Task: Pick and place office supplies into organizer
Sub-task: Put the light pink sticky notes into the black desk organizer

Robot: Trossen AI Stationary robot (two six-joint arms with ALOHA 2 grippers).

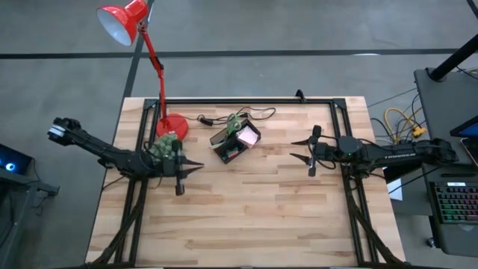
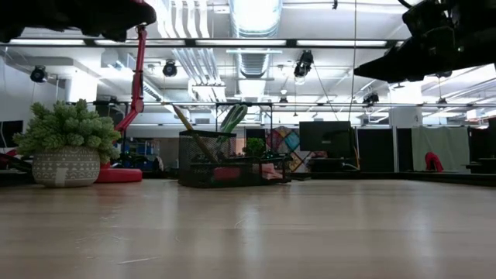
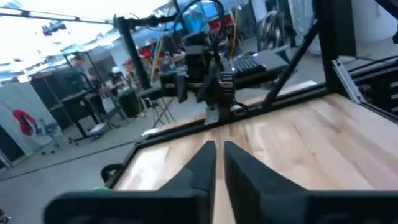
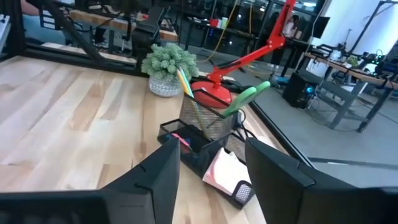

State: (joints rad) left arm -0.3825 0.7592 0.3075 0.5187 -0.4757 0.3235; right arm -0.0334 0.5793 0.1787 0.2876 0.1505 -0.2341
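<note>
Though the organizer (image 1: 234, 142) sits in plain sight at the back middle of the desk (image 1: 246, 217), what lies in its low trays is hard to make out; only the pink sticky-note pad (image 4: 225, 170), the green-handled scissors (image 4: 245, 98) and a pencil (image 4: 185, 82) upright in the mesh cup read clearly. Just beside it stand a red lamp (image 1: 142, 45) and a small potted plant (image 4: 168, 67), with a black cable (image 1: 250, 115) behind. Left hand (image 1: 179, 169) hovers near the plant, fingers together. Right hand (image 1: 312, 154) hovers well apart from the organizer, fingers spread.
</note>
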